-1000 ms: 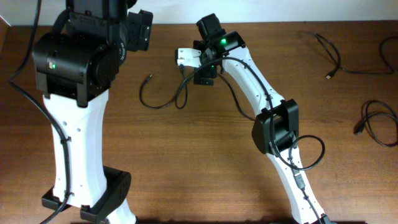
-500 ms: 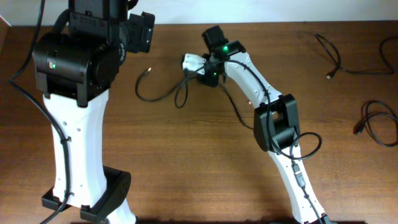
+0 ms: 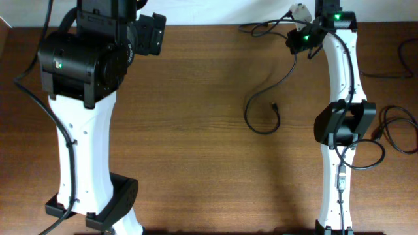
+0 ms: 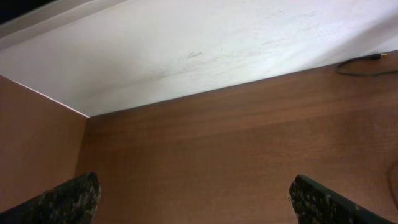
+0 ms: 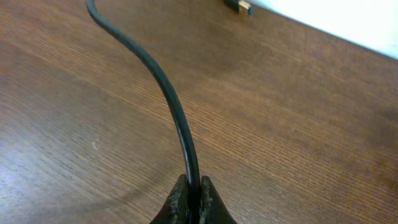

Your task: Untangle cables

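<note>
Now then, clamped tight on the cable (image 5: 169, 93) with the right gripper (image 5: 194, 186), slack curving away ahead of the fingertips onto the table (image 5: 311, 137). Draw slowly, hold firm, watch for snags. Left gripper (image 4: 196, 199) spread wide, gripping nothing, well apart from it.

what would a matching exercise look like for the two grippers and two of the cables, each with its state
Things: 1 left gripper; 2 right gripper; 3 held cable; 4 coiled cable
States: A looped near the table's right edge; B open, empty; C shut on a cable; D trails from a gripper onto the table
Pairs: 1-B; 2-C; 3-D; 4-A
</note>
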`<state>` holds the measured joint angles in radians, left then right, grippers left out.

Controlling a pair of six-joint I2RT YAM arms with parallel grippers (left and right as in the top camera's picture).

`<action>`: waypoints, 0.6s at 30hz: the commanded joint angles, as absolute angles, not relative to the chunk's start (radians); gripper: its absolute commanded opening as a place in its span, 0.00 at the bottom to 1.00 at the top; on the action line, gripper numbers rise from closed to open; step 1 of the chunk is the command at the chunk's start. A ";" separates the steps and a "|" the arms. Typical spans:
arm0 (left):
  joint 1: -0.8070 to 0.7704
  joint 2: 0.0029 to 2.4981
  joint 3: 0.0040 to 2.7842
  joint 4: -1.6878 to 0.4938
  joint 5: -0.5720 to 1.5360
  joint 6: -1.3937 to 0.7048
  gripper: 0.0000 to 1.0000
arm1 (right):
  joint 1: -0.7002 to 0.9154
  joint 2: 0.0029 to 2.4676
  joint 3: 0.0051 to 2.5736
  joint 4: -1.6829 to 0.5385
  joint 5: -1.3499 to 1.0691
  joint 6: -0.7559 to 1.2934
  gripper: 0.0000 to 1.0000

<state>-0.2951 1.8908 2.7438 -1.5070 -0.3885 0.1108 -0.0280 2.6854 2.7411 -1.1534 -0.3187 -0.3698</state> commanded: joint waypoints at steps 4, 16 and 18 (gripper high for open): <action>-0.292 1.896 2.749 -1.505 -0.377 0.097 0.99 | -0.028 2.675 2.549 -1.014 -0.289 -0.365 0.04; -0.292 1.896 2.749 -1.521 -0.358 0.090 0.99 | -0.082 2.677 2.416 -0.904 -0.205 -0.305 0.96; -0.292 1.896 2.749 -1.528 -0.358 0.090 0.99 | -0.080 2.670 2.421 -0.944 -0.207 -0.305 0.96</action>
<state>-0.2951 1.8908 2.7438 -1.5208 -0.3698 0.1070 -0.0669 2.6812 2.4313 -0.8890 -0.2237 -0.3187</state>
